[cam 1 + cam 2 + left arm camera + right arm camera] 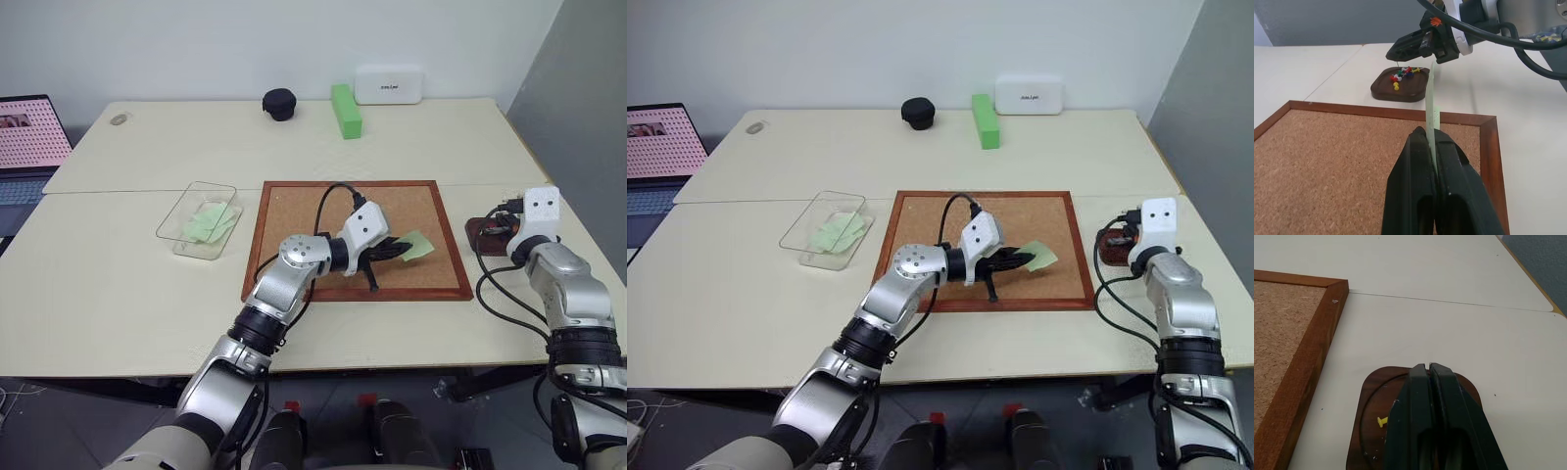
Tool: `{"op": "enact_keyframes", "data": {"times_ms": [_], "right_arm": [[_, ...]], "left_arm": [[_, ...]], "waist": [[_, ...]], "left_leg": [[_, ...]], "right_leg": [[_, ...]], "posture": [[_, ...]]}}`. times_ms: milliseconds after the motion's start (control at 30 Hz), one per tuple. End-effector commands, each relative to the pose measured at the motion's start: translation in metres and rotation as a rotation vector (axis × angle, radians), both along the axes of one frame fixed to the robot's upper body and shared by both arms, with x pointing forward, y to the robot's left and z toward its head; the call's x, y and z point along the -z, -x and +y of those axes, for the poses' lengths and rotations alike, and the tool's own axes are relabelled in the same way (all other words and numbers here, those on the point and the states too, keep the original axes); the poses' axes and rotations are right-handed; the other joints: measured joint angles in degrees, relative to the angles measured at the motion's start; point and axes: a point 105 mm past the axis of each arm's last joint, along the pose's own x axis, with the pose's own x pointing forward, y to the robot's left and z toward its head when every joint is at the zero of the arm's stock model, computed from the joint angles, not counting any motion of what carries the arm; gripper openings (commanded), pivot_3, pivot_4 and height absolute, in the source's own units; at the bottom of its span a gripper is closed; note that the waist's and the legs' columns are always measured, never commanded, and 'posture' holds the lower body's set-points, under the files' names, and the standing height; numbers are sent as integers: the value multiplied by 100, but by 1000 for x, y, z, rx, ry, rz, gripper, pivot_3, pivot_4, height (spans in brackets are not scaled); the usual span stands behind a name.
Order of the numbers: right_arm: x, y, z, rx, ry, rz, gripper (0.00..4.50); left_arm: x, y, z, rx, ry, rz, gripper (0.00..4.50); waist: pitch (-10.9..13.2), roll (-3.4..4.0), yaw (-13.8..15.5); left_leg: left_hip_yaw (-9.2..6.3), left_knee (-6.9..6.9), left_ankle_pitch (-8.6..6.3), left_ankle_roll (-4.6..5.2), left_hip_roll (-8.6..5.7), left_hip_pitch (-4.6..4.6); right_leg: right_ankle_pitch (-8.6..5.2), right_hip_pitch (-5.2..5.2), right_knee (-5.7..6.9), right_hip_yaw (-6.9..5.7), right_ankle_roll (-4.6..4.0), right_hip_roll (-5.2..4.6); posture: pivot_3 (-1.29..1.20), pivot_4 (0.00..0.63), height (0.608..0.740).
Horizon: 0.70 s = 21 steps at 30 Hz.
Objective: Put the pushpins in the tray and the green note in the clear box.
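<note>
My left gripper [397,250] is shut on the pale green note [416,245] and holds it just above the corkboard's right half; in the left wrist view the note [1431,98] stands edge-on between the fingers. The clear box [172,217] lies left of the board with green slips in it. The brown tray [482,235] sits right of the board and holds several pushpins [1403,74]. My right gripper [1429,366] hovers shut over the tray. A thin needle-like line hangs from its tip [1393,53]; I cannot tell whether it is a pin.
The wood-framed corkboard [294,225] fills the table's middle. Along the far edge stand a bright green block [346,110], a black round object [280,104] and a white device [389,85]. A laptop [29,137] sits at the far left. Black cables trail from both wrists.
</note>
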Motion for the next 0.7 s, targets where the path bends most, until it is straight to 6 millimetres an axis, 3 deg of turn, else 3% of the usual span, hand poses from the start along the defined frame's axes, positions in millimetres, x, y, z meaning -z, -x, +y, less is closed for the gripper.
{"op": "enact_keyframes", "data": {"times_ms": [33, 467, 667, 700], "right_arm": [[-18, -3, -7, 17, 6, -67, 225], [-14, -2, -12, 36, 2, -64, 2900], [-14, -1, -13, 39, 9, -66, 4384], [-15, -1, -12, 38, 11, -68, 4451]], "left_arm": [[-14, 2, -2, 5, 18, -52, 1], [-18, -2, -4, -11, 28, -62, 0], [-21, -2, -4, -10, 32, -59, 0], [-21, -2, -4, -13, 32, -58, 0]], "waist": [[0, 0, 0], [0, 0, 1], [0, 0, 1], [0, 0, 1]], "left_leg": [[0, 0, 0, 0, 0, 0], [0, 0, 0, 0, -1, 0], [0, 1, 0, 0, -1, 1], [0, 1, 0, 0, -1, 1]], "right_leg": [[0, 0, 0, 0, 0, 0], [1, 0, 1, 1, 0, -1], [1, 0, 2, 1, 0, -1], [1, 0, 3, 2, 0, -1]], "posture": [[0, 150, 740], [0, 150, 740], [0, 150, 740], [0, 150, 740]]}}
